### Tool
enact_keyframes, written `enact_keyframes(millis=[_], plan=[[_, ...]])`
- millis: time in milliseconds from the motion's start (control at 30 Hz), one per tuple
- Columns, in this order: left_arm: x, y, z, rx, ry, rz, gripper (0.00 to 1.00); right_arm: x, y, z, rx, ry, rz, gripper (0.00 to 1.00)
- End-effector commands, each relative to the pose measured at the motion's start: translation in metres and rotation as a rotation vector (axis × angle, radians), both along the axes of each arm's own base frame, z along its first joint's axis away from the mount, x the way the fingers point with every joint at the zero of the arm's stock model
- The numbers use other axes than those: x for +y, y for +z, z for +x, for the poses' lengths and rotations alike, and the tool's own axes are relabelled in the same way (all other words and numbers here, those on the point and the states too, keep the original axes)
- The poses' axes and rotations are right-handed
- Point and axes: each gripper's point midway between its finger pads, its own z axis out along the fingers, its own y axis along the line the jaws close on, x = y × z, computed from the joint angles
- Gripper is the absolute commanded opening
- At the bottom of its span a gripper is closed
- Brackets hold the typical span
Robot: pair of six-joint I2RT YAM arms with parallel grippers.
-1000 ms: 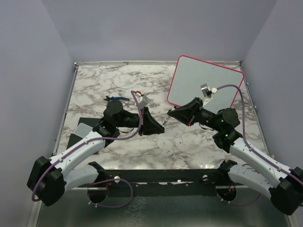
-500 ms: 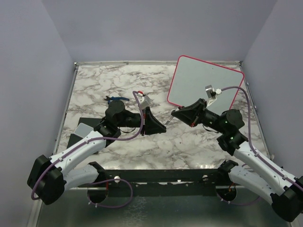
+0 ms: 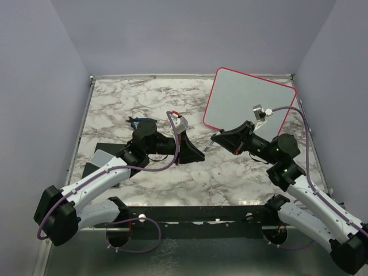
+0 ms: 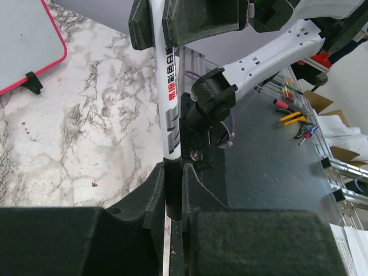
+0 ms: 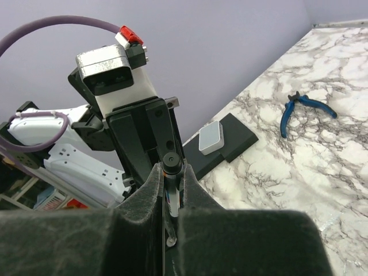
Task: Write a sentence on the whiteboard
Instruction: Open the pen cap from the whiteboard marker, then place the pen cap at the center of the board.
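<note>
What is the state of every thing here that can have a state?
whiteboard, lying at the table's far right corner, no writing visible.
marker, held above the table, gripped at both ends.
left gripper, shut on the marker's dark end.
right gripper, shut on the marker's white end.
pliers, lying on the table, untouched.
eraser, resting on the dark pad.

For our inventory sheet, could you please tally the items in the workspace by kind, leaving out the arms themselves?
whiteboard: 1
marker: 1
pliers: 1
dark pad: 1
grey block: 1
Total: 5
</note>
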Motion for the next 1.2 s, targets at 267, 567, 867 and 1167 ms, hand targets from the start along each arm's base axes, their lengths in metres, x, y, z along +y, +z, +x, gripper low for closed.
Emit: enact_keyframes(millis=[267,567,867,1167], plan=[[0.007,-0.045,-0.041,0.12,-0.176,0.144,0.0,-0.058,0.093,0.019,-0.196,-0.339,0.168,0.01],[0.007,-0.048,-0.027,0.065,-0.091,0.184,0.0,-0.069,0.091,0.02,-0.205,-0.403,0.118,0.01],[0.052,-0.098,0.082,0.059,0.505,0.471,0.0,-0.102,0.081,0.024,-0.305,-0.593,-0.04,0.01],[0.115,-0.137,0.137,0.185,0.89,0.629,0.0,-0.124,0.052,0.059,-0.385,-0.793,-0.205,0.01]])
